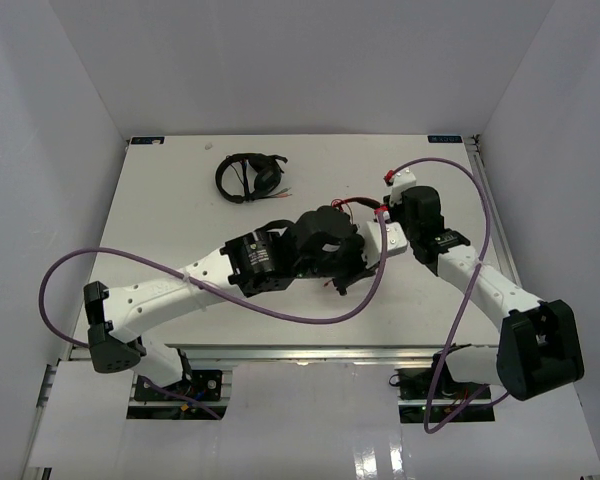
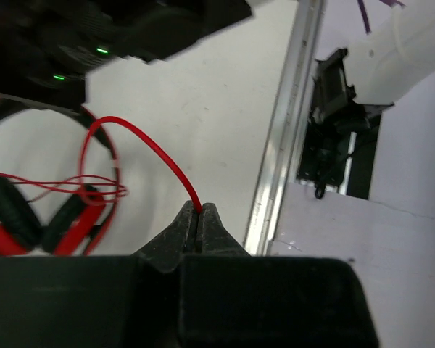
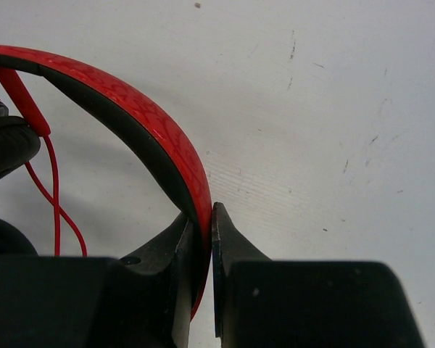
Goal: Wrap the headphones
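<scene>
Left claw pinching thin red cable, right claw clamping glossy red headband

Two pairs of over-ear headphones: one pair of black headphones at the upper left of the overhead view, and one pair of red headphones with one thin red cable.

Two white robot arms, a left arm and a right arm.

Two grippers, a left gripper and a right gripper.

Two purple cables, one per arm.

One white table.
</scene>
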### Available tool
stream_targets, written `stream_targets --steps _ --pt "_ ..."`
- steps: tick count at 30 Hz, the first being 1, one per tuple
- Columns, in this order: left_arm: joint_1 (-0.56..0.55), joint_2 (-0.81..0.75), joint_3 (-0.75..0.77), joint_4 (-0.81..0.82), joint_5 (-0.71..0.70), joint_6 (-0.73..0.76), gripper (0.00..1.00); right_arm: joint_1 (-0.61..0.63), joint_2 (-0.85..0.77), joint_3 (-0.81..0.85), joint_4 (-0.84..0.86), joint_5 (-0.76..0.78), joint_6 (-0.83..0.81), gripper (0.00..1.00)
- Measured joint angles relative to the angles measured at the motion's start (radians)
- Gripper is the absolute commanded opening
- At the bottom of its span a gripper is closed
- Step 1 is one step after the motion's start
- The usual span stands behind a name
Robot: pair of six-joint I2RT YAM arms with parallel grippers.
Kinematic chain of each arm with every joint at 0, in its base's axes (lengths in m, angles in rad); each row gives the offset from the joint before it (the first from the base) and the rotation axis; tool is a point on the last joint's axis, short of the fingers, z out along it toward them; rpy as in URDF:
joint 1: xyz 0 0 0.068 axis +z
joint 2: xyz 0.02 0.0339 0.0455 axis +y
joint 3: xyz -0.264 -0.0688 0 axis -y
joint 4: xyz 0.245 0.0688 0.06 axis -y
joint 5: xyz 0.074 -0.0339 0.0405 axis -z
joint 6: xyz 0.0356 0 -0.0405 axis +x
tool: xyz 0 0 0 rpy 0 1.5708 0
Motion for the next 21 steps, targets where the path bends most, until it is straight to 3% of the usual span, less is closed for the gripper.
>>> stream_targets --steps 4,13,21 --pt "0.044 -0.005 0.063 -0.048 -0.081 0.056 0.0 0.0 -0.077 -0.092 0.013 -0.071 -0.097 0.08" --pt "0.211 -0.014 0.063 -0.066 -0.106 0.119 0.0 0.0 -0.185 -0.142 0.01 -0.335 -0.224 0.08" --pt "0.385 -0.113 -0.076 -0.013 -0.106 0.129 0.0 -0.016 -0.284 -0.142 0.005 -0.454 -0.248 0.08"
